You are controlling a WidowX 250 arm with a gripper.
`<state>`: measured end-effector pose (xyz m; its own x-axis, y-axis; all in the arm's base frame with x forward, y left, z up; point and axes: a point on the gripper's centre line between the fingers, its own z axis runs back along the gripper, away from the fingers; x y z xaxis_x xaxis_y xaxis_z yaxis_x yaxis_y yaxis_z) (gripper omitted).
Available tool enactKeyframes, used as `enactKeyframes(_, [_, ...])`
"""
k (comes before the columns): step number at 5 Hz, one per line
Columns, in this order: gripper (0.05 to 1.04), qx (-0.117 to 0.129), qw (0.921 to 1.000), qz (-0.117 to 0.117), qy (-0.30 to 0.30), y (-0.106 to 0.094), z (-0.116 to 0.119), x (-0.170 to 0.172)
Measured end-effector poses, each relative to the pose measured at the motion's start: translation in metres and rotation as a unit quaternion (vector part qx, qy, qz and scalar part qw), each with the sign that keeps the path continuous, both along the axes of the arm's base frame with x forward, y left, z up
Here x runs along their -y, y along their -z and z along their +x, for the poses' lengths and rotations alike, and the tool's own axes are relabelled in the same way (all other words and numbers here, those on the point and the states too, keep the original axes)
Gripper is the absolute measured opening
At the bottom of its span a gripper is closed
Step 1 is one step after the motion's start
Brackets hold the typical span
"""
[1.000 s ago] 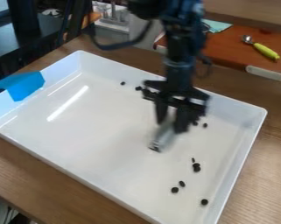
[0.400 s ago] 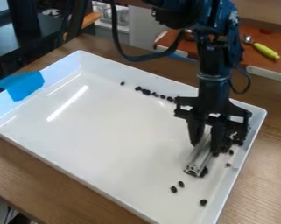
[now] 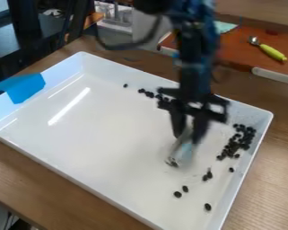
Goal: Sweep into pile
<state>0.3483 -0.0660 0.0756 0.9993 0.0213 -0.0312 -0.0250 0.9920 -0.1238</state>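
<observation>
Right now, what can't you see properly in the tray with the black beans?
All in the camera view:
- Silvery bar: blurry, its top end hidden by the claw.
- Black beans at the right: too small and bunched to count.
- Tray: nearest corner cut off by the bottom edge.
- Floor behind the claw: hidden, so maybe more beans there.

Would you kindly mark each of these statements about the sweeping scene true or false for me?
1. The gripper holds a metal bar. True.
2. Every black piece is in one pile. False: some black pieces lie apart from the dense cluster.
3. Blue tape is on the tray. True.
4. The green-handled spoon is in the tray. False: that spoon lies outside it.
5. The dense cluster is near a tray wall. True.
</observation>
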Motion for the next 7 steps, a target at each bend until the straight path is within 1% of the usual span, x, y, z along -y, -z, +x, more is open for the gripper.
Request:
enactKeyframes(1, [0.363,0.004,0.9990,-0.003,-0.045,-0.014,0.004,-0.058])
enactKeyframes(2, [0.364,0.008,0.9985,0.004,-0.053,-0.014,0.003,-0.095])
enactKeyframes(3, [0.363,0.022,0.9960,0.041,-0.077,-0.014,0.002,-0.137])
enactKeyframes(4, [0.363,0.038,0.9947,0.061,-0.073,-0.013,0.006,-0.146])
enactKeyframes(5, [0.363,0.047,0.9913,0.079,-0.094,-0.013,0.006,-0.162])
enactKeyframes(6, [0.363,0.031,0.9899,0.088,-0.107,-0.001,0.009,-0.169])
enactKeyframes(7, [0.363,0.023,0.9879,0.096,-0.120,0.004,0.019,-0.171])
